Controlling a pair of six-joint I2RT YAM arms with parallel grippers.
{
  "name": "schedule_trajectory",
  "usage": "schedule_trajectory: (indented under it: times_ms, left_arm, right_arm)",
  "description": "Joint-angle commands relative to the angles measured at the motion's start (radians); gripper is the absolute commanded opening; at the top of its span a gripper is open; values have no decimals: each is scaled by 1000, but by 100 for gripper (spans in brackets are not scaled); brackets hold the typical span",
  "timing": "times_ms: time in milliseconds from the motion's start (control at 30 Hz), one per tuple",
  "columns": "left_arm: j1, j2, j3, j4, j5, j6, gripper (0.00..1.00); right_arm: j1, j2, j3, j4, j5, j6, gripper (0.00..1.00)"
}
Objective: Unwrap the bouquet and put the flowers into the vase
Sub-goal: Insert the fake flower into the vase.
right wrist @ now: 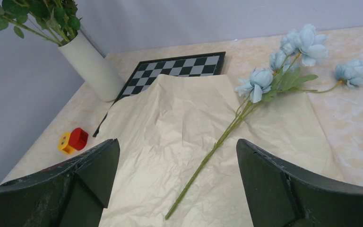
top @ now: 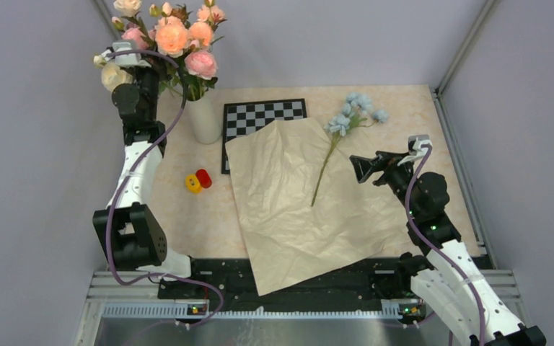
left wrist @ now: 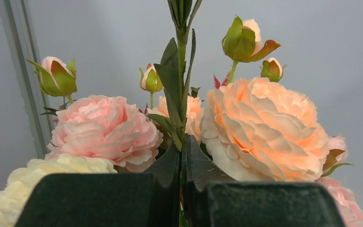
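left gripper [left wrist: 182, 178]: matte jaws pinched shut on a leafy green stem [left wrist: 183, 94] between ruffled roses [left wrist: 264, 127]. right gripper [right wrist: 177, 144]: jaws wide, empty, over crinkled paper [right wrist: 170, 113]; blue flowers [right wrist: 260, 80] ahead.

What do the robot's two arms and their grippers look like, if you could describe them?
Both the left arm and right arm alternate white links with chunky black joint housings. A purple cable runs loosely along each. The left gripper and right gripper have broad, matte dark fingers, scuffed at the edges.
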Motion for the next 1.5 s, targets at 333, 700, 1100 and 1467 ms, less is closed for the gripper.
schedule_trajectory:
  times_ms: [333,700,1100,1467]
  left_arm:
    - [6,25,-107,49,12,-15,0]
    - [5,56,-154,56,12,-11,2]
    - [4,30,-167,17,21,46,23]
    - [4,-22,-197,-3,40,60,45]
  right_arm:
    - [-16,-5,8,46,-11,0,96]
    - [-16,2,5,56,-18,8,96]
    - [-17,3,4,61,-21,16,96]
    - [-17,0,1,61,-26,23,96]
